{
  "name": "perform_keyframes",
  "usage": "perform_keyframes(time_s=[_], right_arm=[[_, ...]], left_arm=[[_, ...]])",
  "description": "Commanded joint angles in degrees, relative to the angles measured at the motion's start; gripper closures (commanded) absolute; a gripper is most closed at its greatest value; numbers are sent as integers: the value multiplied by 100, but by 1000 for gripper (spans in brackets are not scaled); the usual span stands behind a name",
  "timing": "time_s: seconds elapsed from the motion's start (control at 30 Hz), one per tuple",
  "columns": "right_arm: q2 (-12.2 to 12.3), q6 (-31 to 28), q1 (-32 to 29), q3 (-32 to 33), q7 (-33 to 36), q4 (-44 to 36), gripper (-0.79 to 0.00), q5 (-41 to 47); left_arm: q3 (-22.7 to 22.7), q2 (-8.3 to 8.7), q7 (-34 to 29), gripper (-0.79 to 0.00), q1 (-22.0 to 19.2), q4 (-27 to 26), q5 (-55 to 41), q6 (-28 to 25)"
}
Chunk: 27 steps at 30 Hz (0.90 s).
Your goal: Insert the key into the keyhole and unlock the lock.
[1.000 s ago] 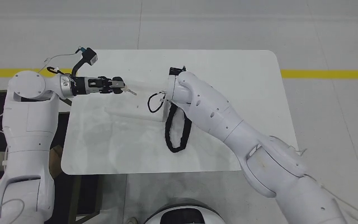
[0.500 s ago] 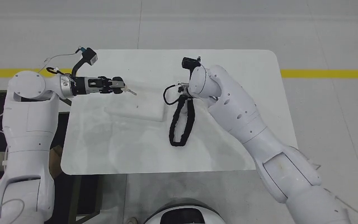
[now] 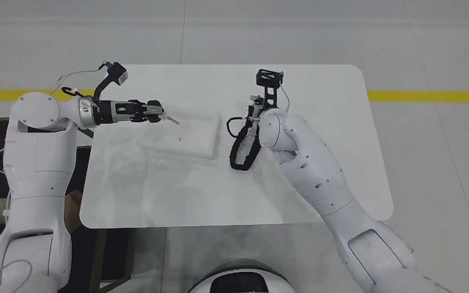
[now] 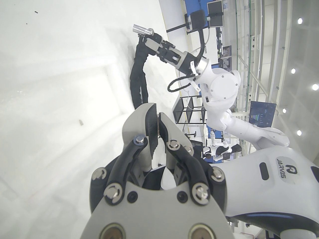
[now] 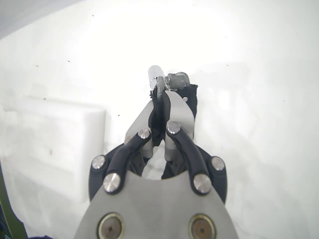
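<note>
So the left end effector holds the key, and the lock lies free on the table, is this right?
Not quite. The lock does not lie free: the right end effector is shut on it, as the right wrist view shows. The left end effector does hold the key.

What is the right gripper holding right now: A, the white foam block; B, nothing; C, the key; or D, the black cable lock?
D: the right gripper is shut on the black cable lock, whose metal end sticks out past its fingers.
</note>
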Motion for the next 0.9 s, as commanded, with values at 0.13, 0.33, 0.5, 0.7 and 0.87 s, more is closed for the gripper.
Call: perform_keyframes(time_s=[0.13,0.33,0.5,0.7,0.87], right_arm=[[289,-1106,-507,488,-337,-836,0,999],[672,-2280,-828,1301,797,-1735,0,2173],[964,-4525,-1218,2241,2133,-1608,0,3852],[995,-4937,-1158,2343,2352,-1297,0,4084],[1018,-5462,-1943,2301,2261,-1863,0,4678]], left_arm=[[0,0,0,0,0,0,0,0],[0,0,0,0,0,0,0,0],[0,0,0,0,0,0,0,0],[0,0,0,0,0,0,0,0],[-121,-19,423,0,575,-632,-620,-171]])
